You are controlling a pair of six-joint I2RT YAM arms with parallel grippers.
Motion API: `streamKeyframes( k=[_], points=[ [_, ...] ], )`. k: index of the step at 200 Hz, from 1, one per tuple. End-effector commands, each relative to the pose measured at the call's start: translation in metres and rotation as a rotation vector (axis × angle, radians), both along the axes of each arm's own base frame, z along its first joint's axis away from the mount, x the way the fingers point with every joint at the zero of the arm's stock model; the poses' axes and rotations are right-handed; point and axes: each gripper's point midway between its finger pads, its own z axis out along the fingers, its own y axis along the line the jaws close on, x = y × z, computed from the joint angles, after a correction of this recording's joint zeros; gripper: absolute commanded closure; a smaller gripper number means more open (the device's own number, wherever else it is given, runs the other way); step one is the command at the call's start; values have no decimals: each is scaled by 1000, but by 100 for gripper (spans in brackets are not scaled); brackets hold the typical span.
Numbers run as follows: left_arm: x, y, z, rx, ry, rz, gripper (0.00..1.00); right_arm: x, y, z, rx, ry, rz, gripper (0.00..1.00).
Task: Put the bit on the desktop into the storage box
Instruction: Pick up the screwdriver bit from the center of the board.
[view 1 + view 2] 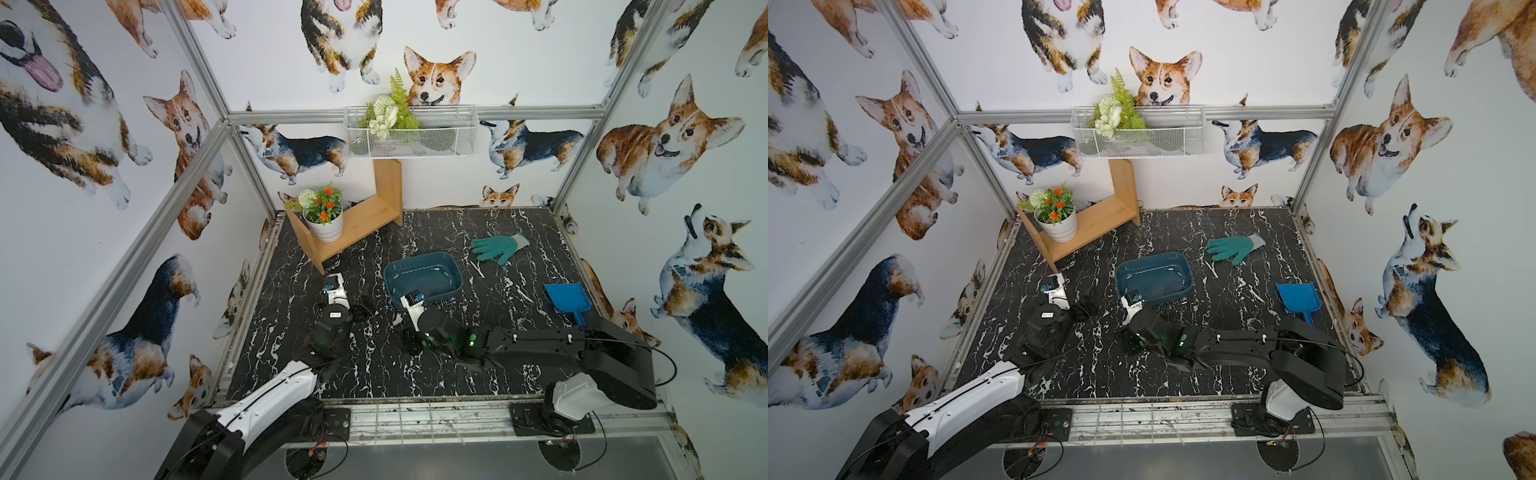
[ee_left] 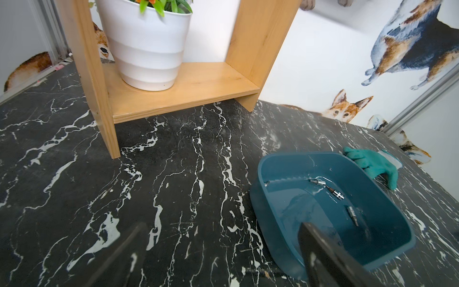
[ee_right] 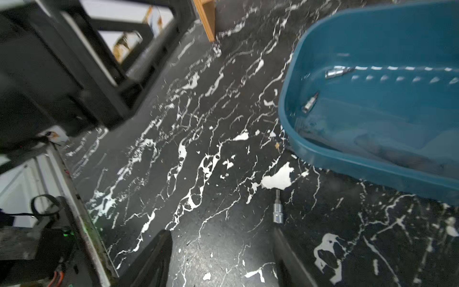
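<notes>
A small silver bit (image 3: 277, 210) lies on the black marble desktop (image 1: 374, 374), close to the near wall of the teal storage box (image 1: 420, 254). My right gripper (image 3: 221, 231) hovers low over the desktop, open, with nothing between its jaws. The bit sits just beyond the tip of one of its fingers (image 3: 284, 246). Inside the storage box (image 3: 283, 106) lie other silver bits (image 3: 310, 102). My left gripper (image 2: 223, 223) is wide open and empty, left of the storage box (image 2: 258, 171). The right arm (image 1: 540, 340) hides the desktop bit in both top views.
A wooden shelf (image 1: 365, 224) holding a white flower pot (image 1: 325, 227) stands at the back left. A green glove (image 1: 496, 246) lies behind the box and a blue dustpan (image 1: 567, 297) lies at the right. A white wire basket (image 1: 411, 139) hangs on the back wall.
</notes>
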Motion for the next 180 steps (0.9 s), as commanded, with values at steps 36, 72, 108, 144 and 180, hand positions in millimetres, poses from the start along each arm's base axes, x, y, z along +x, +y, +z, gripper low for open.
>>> streamKeyframes(
  k=[36, 72, 108, 144, 180],
  points=[
    [1, 5, 7, -3, -33, 22, 0, 3, -5, -44, -229, 101, -33, 36],
    [0, 5, 7, -3, -35, 25, 0, 10, -8, -57, -329, 96, -47, 36],
    [0, 5, 8, -5, -37, 26, 0, 16, -10, -68, -398, 91, -53, 45],
    [0, 7, 8, -3, -40, 31, 0, 23, -10, -71, -388, 110, -66, 53],
    [-1, 6, 8, -4, -41, 29, 0, 30, -10, -74, -384, 118, -68, 57]
  ],
)
